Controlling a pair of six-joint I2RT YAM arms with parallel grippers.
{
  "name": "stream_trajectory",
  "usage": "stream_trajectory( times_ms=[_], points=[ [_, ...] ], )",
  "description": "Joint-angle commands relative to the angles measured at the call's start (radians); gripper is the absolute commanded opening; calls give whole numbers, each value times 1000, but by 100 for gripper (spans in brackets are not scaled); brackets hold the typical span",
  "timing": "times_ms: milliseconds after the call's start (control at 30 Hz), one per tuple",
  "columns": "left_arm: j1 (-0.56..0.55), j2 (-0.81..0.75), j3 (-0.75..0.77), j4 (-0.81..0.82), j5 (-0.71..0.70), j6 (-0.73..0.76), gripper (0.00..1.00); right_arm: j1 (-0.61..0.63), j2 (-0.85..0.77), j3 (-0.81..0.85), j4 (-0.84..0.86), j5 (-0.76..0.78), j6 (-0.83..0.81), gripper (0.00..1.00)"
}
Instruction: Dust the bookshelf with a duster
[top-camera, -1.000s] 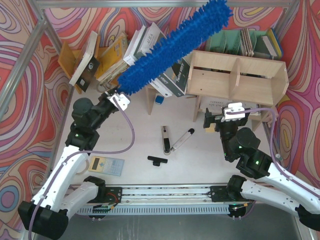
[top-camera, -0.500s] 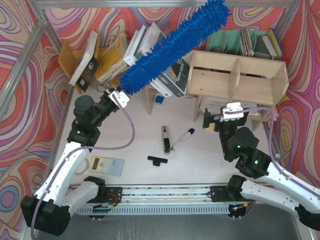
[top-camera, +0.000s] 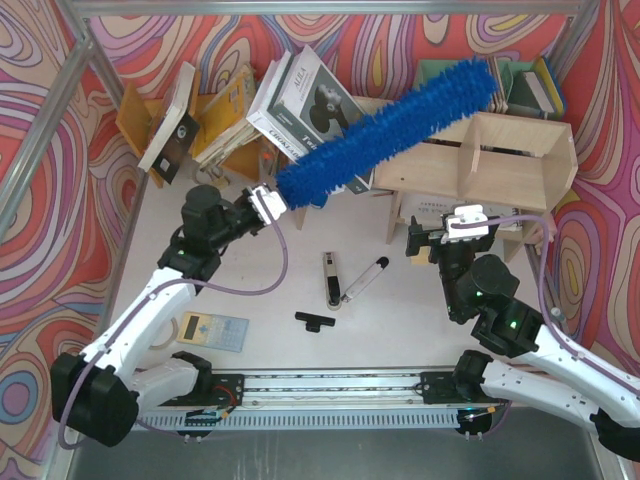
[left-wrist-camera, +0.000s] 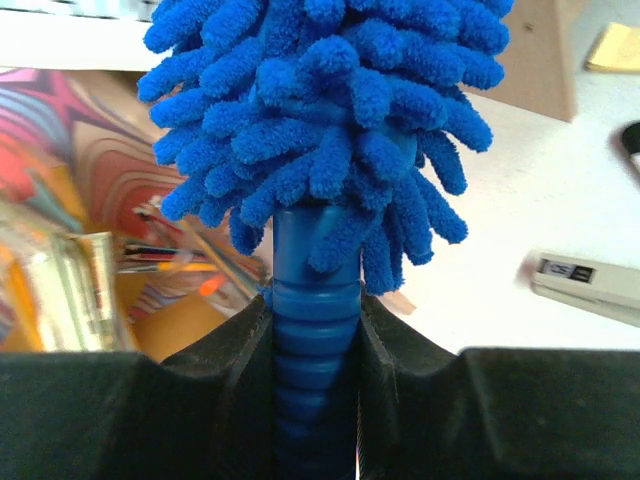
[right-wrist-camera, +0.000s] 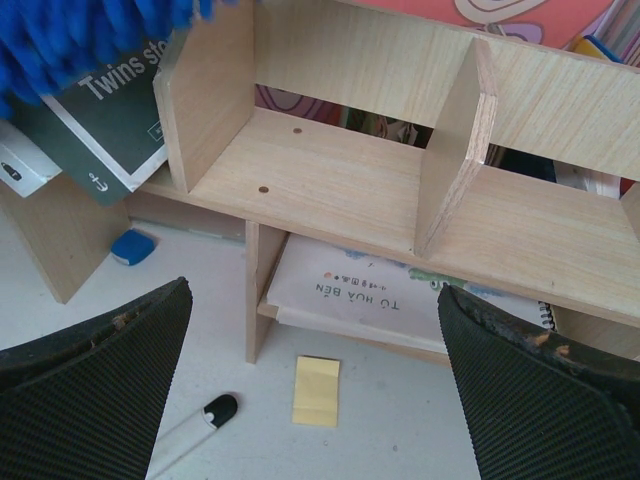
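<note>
Clamped on the ribbed handle of the duster is the left gripper. The long axis is seen running up and rightward from it, with the fluffy head laid over the bookshelf top (contact cannot be judged). The right gripper is held spread and empty, just before the shelf. The pinch is shown most closely by the left wrist view, the compartments' insides by the right.

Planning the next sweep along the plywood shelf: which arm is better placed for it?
Left. The left gripper is shut on the handle of the long blue fluffy duster, whose head extends over the pale plywood bookshelf. The right gripper hangs open and empty before the shelf.
</note>
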Motion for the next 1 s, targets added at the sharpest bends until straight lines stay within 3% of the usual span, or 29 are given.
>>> stream_trajectory(
  times_ms=[0, 400, 700, 967],
  points=[
    [-53, 33, 18, -22, 7, 44, 0, -1, -23, 2, 25, 2, -5, 99],
    [-123, 50, 52, -35, 6, -34, 0, 0, -40, 6, 14, -1, 12, 99],
    [-161, 17, 250, -172, -78, -291, 0, -1, -45, 8, 14, 10, 9, 99],
    [-179, -2, 441, -391, -207, -652, 0, -1, -51, 2, 26, 11, 3, 99]
  ],
)
